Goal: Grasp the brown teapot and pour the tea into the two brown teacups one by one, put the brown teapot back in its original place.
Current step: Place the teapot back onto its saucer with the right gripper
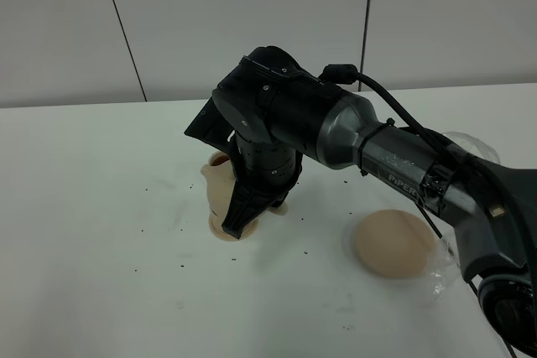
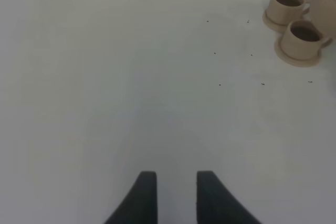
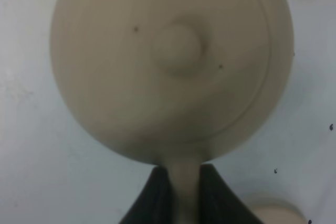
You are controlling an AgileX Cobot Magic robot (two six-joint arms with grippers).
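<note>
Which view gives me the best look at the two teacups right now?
Left wrist view: both teacups show unobstructed on their saucers, dark tea inside. In the exterior high view the right arm hides nearly all of them. The right wrist view shows mainly the teapot.

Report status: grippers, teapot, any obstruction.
Right gripper shut on brown teapot handle, beside the two teacups. Left gripper open, empty. Big saucer unobstructed.

Right hand (image 3: pixel 182 187) pinches the brown teapot (image 3: pixel 173 66) handle.
</note>
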